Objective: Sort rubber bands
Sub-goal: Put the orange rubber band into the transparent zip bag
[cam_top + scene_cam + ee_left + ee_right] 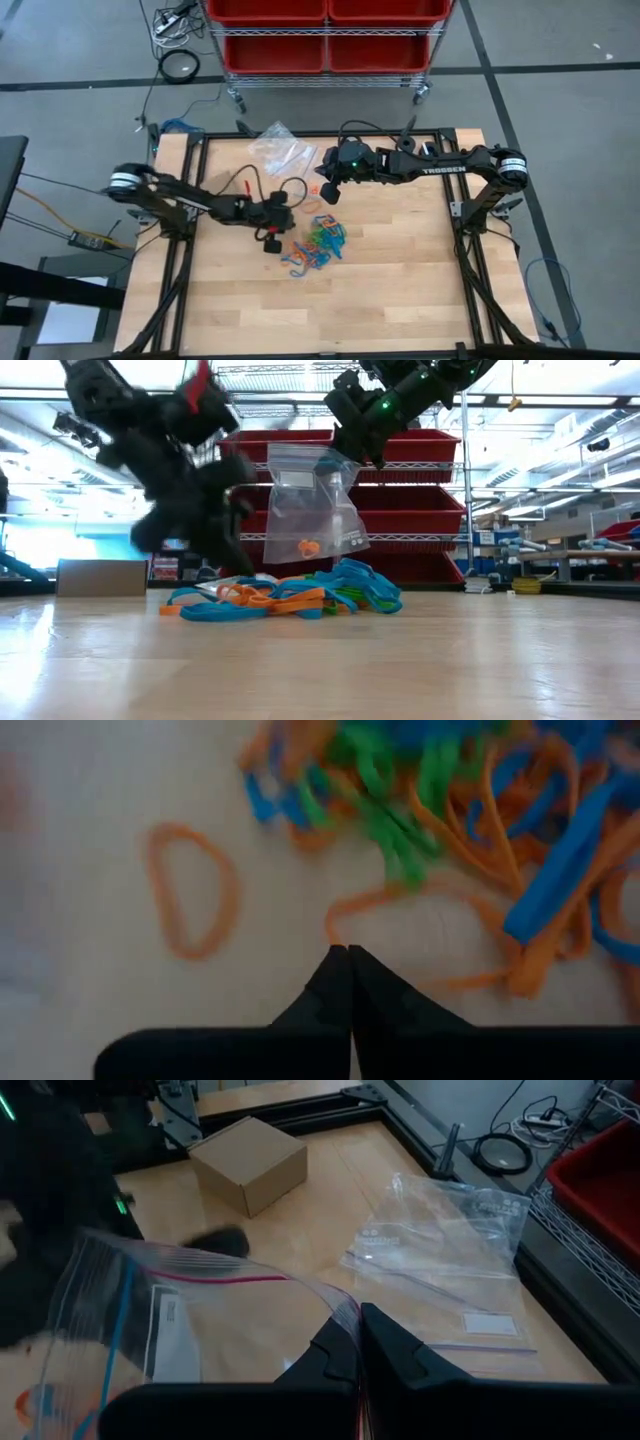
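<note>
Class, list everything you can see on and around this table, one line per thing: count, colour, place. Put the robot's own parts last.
rubber bands: many, orange, blue and green, piled mid-table
loose band: one, orange, lying apart beside the pile
held bag: one, clear, hanging above the pile, something orange inside
spare bags: a few, clear, flat at the table's far edge
box: one, brown cardboard, on the table
bins: several, red, on a wire cart beyond the table
left tool: shut, tips at an orange band on the pile's edge
right tool: shut on the held bag's rim
</note>
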